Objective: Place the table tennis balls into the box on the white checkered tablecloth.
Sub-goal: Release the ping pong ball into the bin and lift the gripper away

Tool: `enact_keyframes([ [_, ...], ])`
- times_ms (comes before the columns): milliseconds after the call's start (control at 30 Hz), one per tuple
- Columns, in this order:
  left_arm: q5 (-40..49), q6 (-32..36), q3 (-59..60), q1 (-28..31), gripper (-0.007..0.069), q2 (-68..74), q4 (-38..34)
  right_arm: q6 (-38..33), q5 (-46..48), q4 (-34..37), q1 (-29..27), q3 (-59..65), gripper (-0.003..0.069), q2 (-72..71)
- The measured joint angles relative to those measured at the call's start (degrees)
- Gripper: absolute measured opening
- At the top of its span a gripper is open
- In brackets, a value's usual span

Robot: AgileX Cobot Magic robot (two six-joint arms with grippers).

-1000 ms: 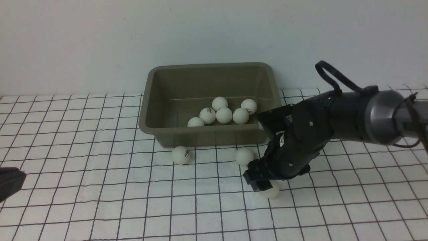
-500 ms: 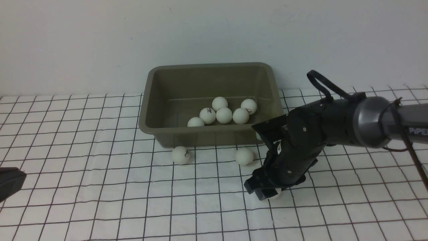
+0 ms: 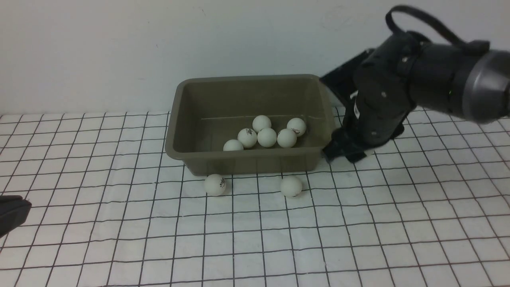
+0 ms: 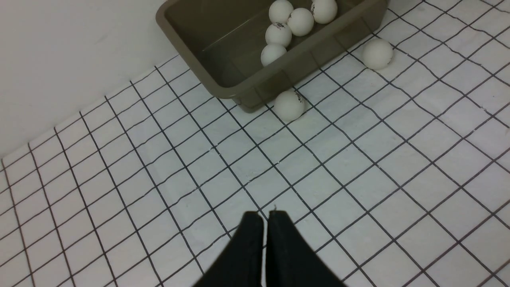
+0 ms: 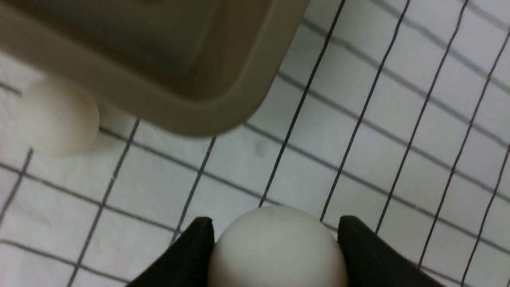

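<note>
Your right pincer (image 3: 338, 152) has risen off the cloth (image 3: 119, 223) with a ball (image 5: 275, 249) clamped in it. It now hangs just outside the right near corner of the box (image 3: 239, 157), so I judge the drop comes next. Six balls (image 3: 267, 137) lie inside and two balls (image 3: 215, 184) (image 3: 291, 186) wait by the front wall. Only the right wrist view shows the held ball; the left wrist view shows your left pincer (image 4: 265, 223) clenched on nothing.

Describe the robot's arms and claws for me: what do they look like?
The right arm is a chunky matte black housing with small screws and a white sticker, joined to a smooth grey metal cylinder. A black cable loops over it. Both the right claw and left claw have plain black, wedge-shaped fingers tapering to tips.
</note>
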Motion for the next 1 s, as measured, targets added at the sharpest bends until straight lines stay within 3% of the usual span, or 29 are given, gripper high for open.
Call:
enact_keyframes([
  [300,0.0,0.0,0.0,0.0,-0.0004,0.0,0.0,-8.6,-6.9,8.0,0.0,-12.8,0.0357,9.3],
  [600,0.0,0.0,0.0,0.0,-0.0004,0.0,0.0,-10.3,-10.4,10.2,0.0,-22.5,0.0357,20.4],
  [867,0.0,0.0,0.0,0.0,-0.0004,0.0,0.0,-10.3,-11.0,10.4,0.0,-23.2,0.0451,23.4],
  [1000,0.0,0.0,0.0,0.0,-0.0004,0.0,0.0,-10.3,-6.7,10.4,0.0,-27.3,0.0461,23.3],
])
